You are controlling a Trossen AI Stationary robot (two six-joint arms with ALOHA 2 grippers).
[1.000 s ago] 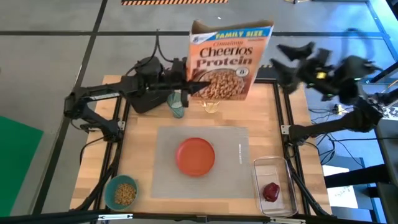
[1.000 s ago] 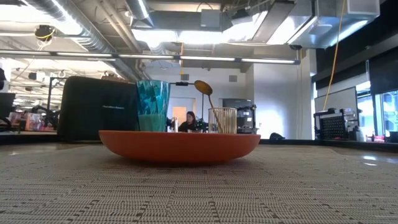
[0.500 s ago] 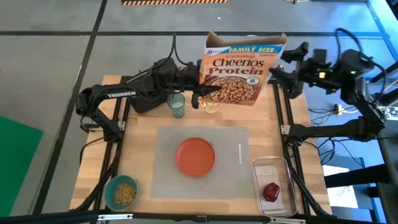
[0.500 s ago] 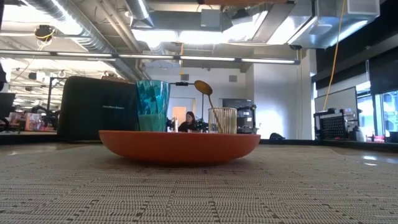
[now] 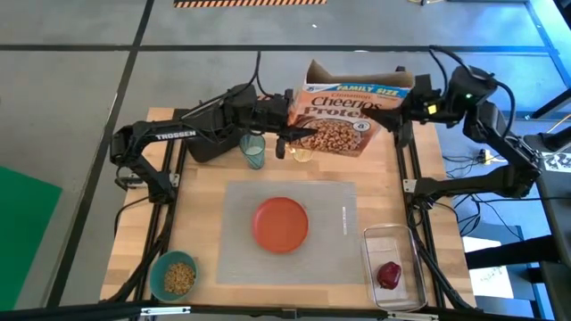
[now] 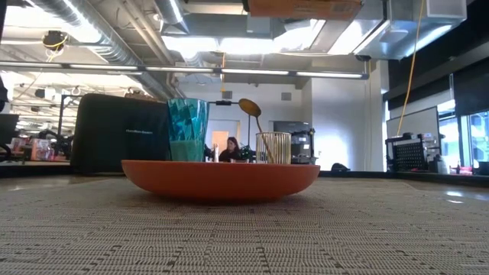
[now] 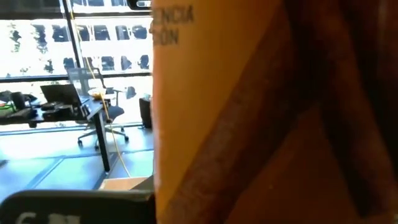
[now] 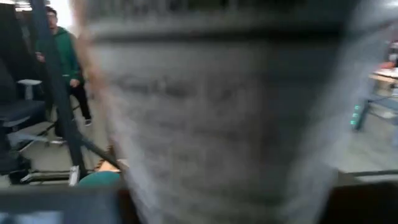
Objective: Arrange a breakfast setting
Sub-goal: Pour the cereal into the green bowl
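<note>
Cereal box [image 5: 343, 118] dominates the upper centre of the high view, held tilted above the far end of the bench [image 5: 205, 205]. The left gripper [image 5: 287, 135] is clamped on its lower left corner; the right gripper [image 5: 407, 100] sits against its upper right end, but whether its fingers are closed I cannot tell. Two arms on one box suggests it is being handed from the left gripper to the right. Below, the grey placemat [image 5: 290, 230] lies mid-frame with the orange plate [image 5: 281, 223] centred on it, ready for the setting. The teal bowl [image 5: 176, 275], already holding cereal, waits off the mat at lower left. The red fruit [image 5: 389, 274] rests in a clear tray [image 5: 393, 267] at lower right. The teal cup [image 5: 254, 150] stands beside a small glass [image 5: 302, 152] holding the gold spoon, under the box.

Low view: plate in the middle, cup [image 6: 187, 128] and toaster [image 6: 118, 132] behind it at left, spoon [image 6: 250, 108] upright in the glass, box underside at the top edge.

Left wrist view: box panel fills the right.

Right wrist view: blurred box face fills the frame; a person stands at upper left.
</note>
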